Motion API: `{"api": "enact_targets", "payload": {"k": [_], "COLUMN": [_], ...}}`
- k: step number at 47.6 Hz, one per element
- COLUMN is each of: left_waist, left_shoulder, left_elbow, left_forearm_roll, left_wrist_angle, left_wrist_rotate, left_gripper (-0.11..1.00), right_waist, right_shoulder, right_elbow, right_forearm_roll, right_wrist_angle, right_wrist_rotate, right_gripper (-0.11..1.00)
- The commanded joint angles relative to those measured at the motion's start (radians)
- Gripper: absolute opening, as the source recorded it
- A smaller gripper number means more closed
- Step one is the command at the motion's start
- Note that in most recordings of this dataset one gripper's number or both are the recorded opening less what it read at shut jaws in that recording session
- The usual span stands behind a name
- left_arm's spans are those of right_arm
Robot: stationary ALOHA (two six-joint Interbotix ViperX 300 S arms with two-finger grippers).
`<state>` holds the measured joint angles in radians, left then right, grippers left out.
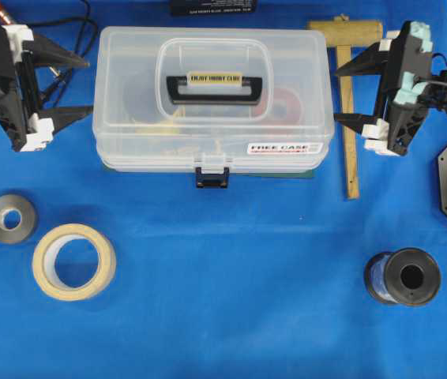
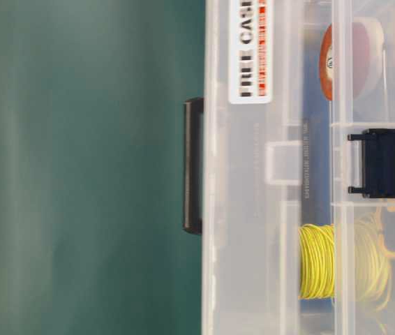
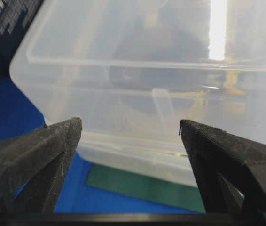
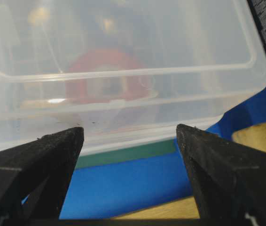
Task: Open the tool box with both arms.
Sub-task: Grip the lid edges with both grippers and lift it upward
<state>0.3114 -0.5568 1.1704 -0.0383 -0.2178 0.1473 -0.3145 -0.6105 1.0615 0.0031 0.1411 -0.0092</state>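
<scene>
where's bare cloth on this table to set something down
The widest bare patch is in front of the tool box, between the tape roll and the black spool. The back row is crowded: the left hand and right hand flank the box, and the mallet lies under the right hand.

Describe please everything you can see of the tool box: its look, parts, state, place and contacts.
The tool box is a large rectangular case of clear plastic, lying flat and closed on a green mat over the blue cloth. Its lid carries a black handle with a yellow label and a FREE CASE sticker. A small black latch sits at the middle of the front edge. Inside show yellow wire and a red roll. The open left gripper and right gripper flank its ends; contact cannot be told.
</scene>
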Motion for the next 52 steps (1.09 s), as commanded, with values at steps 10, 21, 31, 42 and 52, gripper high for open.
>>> {"api": "enact_targets", "payload": {"k": [10,21,31,42,52], "left_waist": [-0.008,0.025,0.08,0.109,0.115], "left_shoulder": [-0.028,-0.021,-0.02,-0.021,-0.02], "left_elbow": [-0.054,-0.071,-0.091,-0.106,-0.14], "left_forearm_roll": [-0.002,-0.002,-0.002,-0.002,-0.002], "left_wrist_angle": [-0.006,-0.008,-0.014,-0.018,-0.018], "left_wrist_rotate": [-0.002,0.006,0.008,0.008,0.009], "left_gripper": [0.9,0.9,0.9,0.9,0.9], "right_waist": [0.012,0.005,-0.031,-0.084,-0.121], "right_shoulder": [-0.063,-0.064,-0.064,-0.064,-0.064], "right_elbow": [-0.061,-0.067,-0.083,-0.084,-0.089], "right_forearm_roll": [0.002,-0.002,-0.005,-0.011,-0.011], "right_wrist_angle": [-0.006,-0.012,-0.037,-0.067,-0.095], "right_wrist_rotate": [0.003,0.003,0.002,0.002,0.0], "right_gripper": [0.82,0.82,0.82,0.82,0.82]}}
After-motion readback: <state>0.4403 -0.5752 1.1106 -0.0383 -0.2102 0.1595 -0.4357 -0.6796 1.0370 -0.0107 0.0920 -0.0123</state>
